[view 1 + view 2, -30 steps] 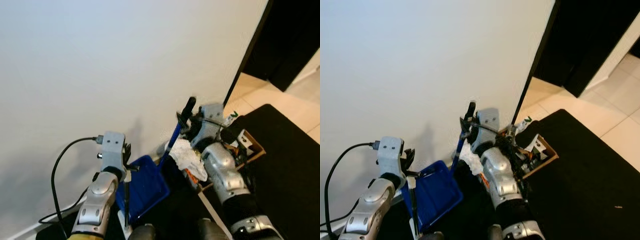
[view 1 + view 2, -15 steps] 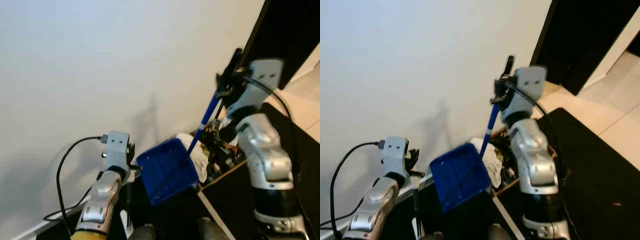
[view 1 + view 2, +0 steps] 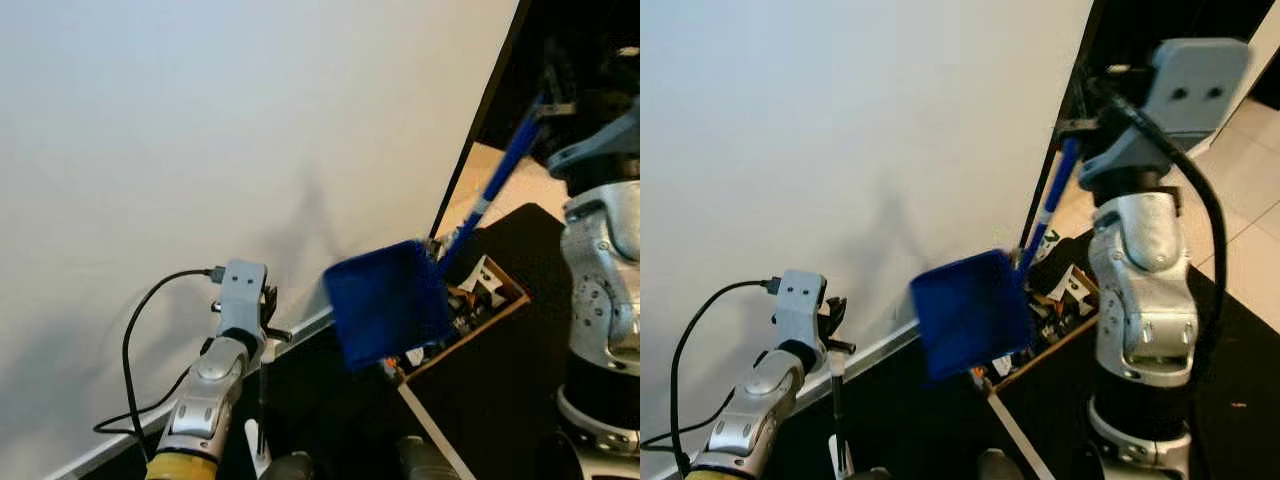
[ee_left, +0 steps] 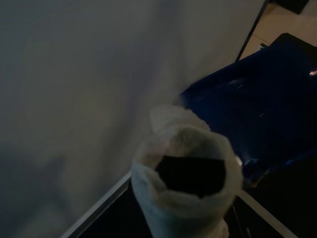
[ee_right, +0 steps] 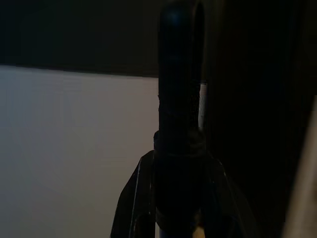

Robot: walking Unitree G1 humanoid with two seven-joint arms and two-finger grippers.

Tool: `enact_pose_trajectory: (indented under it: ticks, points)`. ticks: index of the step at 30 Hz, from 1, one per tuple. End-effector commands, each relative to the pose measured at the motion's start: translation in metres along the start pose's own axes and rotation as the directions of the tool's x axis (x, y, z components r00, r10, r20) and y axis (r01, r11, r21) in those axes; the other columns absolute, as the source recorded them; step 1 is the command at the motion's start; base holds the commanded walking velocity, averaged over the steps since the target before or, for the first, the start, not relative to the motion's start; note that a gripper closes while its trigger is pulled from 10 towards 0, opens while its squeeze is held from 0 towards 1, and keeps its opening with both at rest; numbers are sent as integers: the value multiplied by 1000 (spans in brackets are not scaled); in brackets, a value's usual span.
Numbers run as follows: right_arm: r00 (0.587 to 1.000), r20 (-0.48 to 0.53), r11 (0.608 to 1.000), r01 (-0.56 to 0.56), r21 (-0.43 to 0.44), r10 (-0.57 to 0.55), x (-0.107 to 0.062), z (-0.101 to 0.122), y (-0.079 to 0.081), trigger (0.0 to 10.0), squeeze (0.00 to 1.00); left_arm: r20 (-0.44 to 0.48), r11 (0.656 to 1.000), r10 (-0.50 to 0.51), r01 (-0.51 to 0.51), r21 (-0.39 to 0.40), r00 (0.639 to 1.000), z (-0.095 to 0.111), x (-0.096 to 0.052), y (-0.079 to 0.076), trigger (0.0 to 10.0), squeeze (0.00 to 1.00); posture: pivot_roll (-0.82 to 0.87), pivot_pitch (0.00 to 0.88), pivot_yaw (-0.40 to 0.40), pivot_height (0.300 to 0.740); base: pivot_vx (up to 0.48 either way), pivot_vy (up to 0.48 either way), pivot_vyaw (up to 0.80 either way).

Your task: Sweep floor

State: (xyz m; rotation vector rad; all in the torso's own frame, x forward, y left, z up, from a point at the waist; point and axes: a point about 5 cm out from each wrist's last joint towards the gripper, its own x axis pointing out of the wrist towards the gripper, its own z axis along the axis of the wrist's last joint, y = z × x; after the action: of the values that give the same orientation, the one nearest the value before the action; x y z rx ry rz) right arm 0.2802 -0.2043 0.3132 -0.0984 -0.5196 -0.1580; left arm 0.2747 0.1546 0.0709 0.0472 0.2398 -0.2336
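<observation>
My right gripper (image 3: 548, 100) is raised high and shut on the long handle (image 5: 178, 99) of a blue dustpan (image 3: 385, 315). The pan hangs tilted in the air just over the near corner of a cardboard box (image 3: 492, 290) holding scraps of rubbish. Low on the left, my left gripper (image 3: 262, 330) is shut on a thin dark broom stick (image 3: 262, 400) that points down toward the floor. The stick's white-wrapped top (image 4: 185, 183) faces the left wrist camera, with the dustpan (image 4: 257, 109) beyond it.
A white wall with a pale baseboard (image 3: 300, 325) runs close ahead. A black mat (image 3: 500, 400) covers the floor under me and the box. A dark doorway (image 3: 580, 40) and beige tiles (image 3: 490, 165) lie at the right. A black cable (image 3: 135, 340) loops off my left arm.
My right arm has swung the dustpan up from floor level and to the right, so it now hangs tilted above the box. The left arm and broom stick have stayed put.
</observation>
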Motion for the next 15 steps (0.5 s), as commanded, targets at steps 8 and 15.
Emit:
enact_pose_trajectory:
  ticks: [8, 15]
  points:
    - [984, -150, 995, 97, 21, -93, -15, -21, -24, 10000, 0, 8, 1000, -19, 19, 7, 1000, 4, 2, -3, 10000, 0, 47, 111, 51, 740, 0, 0, 0]
    - [983, -163, 996, 86, 22, -81, -14, -21, -22, 10000, 0, 79, 999, -46, 47, -11, 996, 24, 5, -9, 10000, 0, 55, 113, 44, 740, 0, 0, 0]
